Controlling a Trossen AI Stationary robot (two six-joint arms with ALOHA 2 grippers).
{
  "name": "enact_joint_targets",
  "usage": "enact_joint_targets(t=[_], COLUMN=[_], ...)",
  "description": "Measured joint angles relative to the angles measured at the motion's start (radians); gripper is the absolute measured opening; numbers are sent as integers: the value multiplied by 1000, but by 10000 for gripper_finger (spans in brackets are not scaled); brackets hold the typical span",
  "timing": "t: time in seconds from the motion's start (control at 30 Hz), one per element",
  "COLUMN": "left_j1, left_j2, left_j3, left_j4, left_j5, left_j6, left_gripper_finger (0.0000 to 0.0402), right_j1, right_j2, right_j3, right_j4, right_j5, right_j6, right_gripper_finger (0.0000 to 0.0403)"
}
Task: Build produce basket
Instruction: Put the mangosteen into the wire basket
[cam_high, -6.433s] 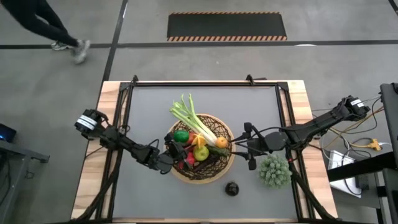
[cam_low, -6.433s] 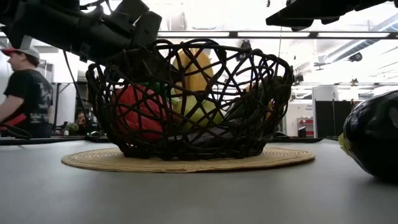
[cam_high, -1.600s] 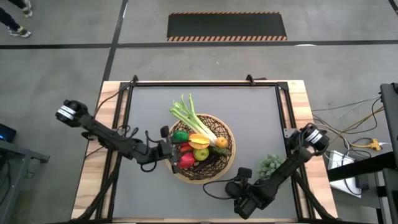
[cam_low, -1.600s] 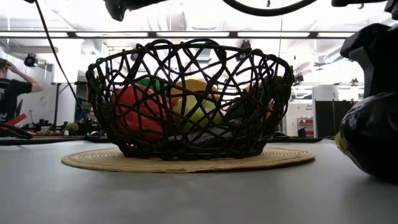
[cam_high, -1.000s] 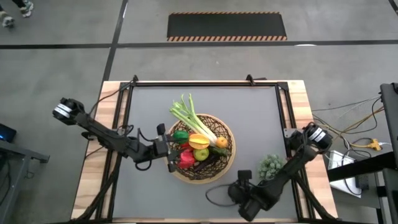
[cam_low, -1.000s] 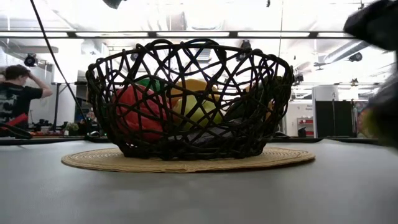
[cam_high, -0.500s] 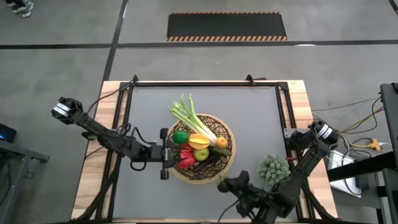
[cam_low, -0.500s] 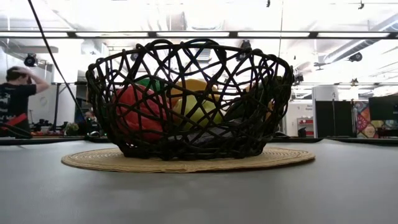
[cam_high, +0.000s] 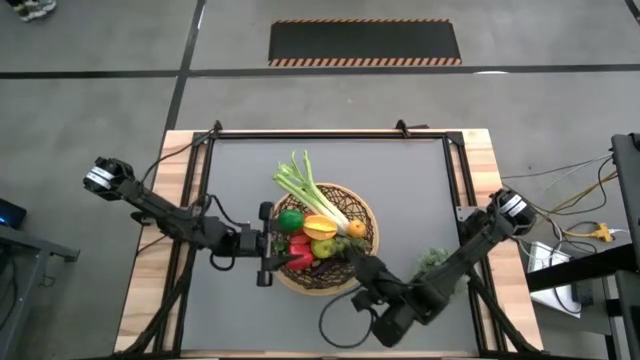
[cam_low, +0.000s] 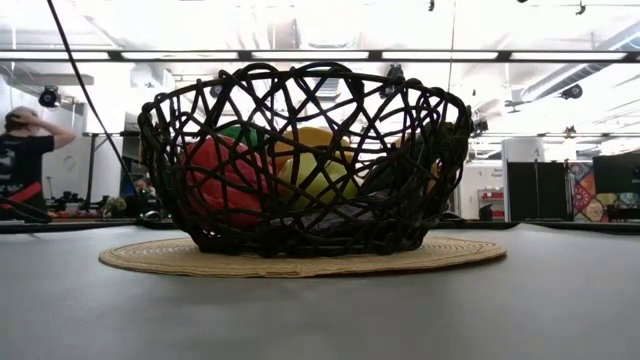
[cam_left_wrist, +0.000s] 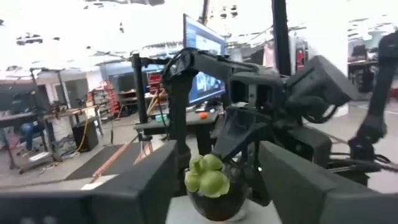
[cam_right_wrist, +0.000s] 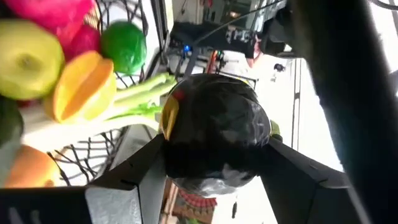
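Right pincer (cam_right_wrist: 214, 146) was clenched across the dark eggplant's (cam_right_wrist: 214, 127) glossy belly, aloft beside the basket (cam_high: 362, 212) rim; I judged it light, stiff, slippery, best gripped mid-body, while left pincer (cam_high: 264, 245) waited released at the basket's opposite side.

bright overhead glare, blurred wrist views

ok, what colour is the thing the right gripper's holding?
Glossy black eggplant with a green cap, clearest in the right wrist view.
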Motion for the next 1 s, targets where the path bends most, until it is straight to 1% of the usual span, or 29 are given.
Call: enact_joint_targets(t=[0.1, 0.17, 0.23, 0.3, 0.4, 0.43, 0.63, 0.77, 1.0], left_j1=[28, 51, 73, 97, 130, 139, 175, 179, 183], left_j2=[7, 24, 52, 85, 130, 145, 228, 282, 374], left_j3=[-1, -3, -4, -4, -4, -4, -5, 2, 49], left_j4=[0, 2, 3, 11, 37, 47, 119, 175, 252], left_j5=[-1, -1, 5, 55, 165, 187, 204, 241, 260], left_j6=[-36, -52, -56, -79, -133, -151, -206, -227, -233], left_gripper_finger=[250, 278, 298, 310, 317, 317, 318, 318, 318], right_j1=[-17, -22, -28, -34, -39, -39, -40, -40, -40], right_j2=[0, 0, 0, 0, 0, 0, 0, 0, 0], right_j3=[0, 0, 0, 0, 0, 0, 0, 0, -1], right_j4=[-2, 0, 0, 1, 1, 0, 1, 1, 1], right_j5=[-12, -42, -71, -81, -81, -81, -81, -81, -81], right_j6=[-38, -57, -60, -59, -60, -61, -67, -68, -72], right_gripper_finger=[205, 205, 205, 205, 205, 205, 205, 205, 205])
